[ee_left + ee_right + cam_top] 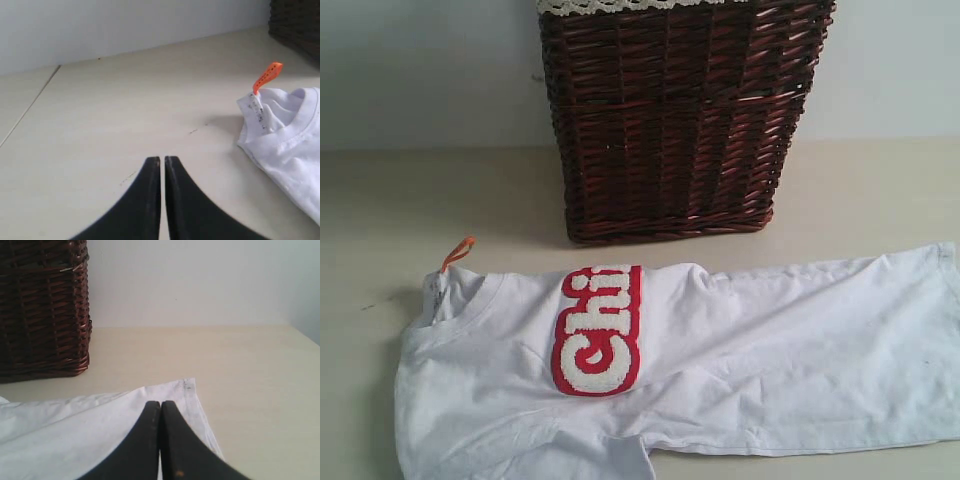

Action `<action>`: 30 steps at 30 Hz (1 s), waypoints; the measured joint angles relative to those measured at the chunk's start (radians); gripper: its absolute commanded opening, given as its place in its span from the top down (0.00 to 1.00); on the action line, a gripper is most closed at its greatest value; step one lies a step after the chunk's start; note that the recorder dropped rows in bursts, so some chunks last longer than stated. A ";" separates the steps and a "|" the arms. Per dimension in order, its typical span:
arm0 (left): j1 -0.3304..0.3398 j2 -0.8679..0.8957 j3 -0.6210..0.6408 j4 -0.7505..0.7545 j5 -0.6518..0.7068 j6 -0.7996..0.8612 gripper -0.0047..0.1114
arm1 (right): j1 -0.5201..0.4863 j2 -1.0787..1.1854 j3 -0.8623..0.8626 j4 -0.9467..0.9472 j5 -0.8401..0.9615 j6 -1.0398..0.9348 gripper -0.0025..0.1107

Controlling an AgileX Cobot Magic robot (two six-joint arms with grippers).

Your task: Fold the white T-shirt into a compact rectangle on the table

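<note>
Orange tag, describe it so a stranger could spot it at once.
Find the dark wicker basket at the back of the table; the white T-shirt lies in front of it. At the shirt's collar, left in the exterior view, the orange tag sticks up: small and the only orange thing, unlike the red-edged lettering.

one white t-shirt (750, 340), one wicker basket (670, 120), one table (420, 200), and two tools: left tool (162, 160), right tool (160, 404).

white t-shirt (750, 350) with red-outlined letters (597, 330), dark brown basket (675, 120)
</note>
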 measured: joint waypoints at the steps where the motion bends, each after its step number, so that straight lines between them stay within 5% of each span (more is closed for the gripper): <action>1: 0.000 0.000 0.000 0.000 0.000 0.000 0.91 | 0.000 0.000 0.000 0.010 0.005 0.000 0.98; 17: 0.000 0.000 0.000 0.000 0.000 0.000 0.91 | 0.000 0.000 0.000 0.051 0.013 0.002 0.98; 24: -0.117 0.000 0.000 0.000 -0.007 0.000 0.91 | 0.000 0.000 0.000 0.051 0.014 0.002 0.98; 30: -0.134 0.254 -0.045 -0.086 -0.196 -0.007 0.91 | 0.000 0.000 0.000 0.051 0.016 0.002 0.98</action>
